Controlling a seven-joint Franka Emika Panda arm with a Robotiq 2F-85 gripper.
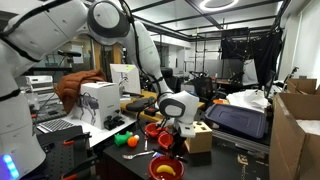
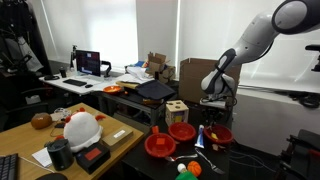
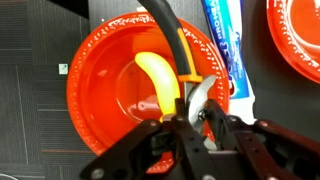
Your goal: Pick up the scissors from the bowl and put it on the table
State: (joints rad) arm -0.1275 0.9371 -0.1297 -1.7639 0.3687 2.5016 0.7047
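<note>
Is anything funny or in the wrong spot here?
Yes: the scissors lie in a red bowl next to a yellow thing, maybe a banana. Scissors look odd in a food bowl. The gripper is shut on them.

Scissors (image 3: 200,97) in bowl (image 3: 90,70) on table (image 3: 30,130)

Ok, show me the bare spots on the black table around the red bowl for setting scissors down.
Bare: the strip between the blue-and-white tube and a second red bowl. Crowded: the bowl's right side, against the tube.
</note>
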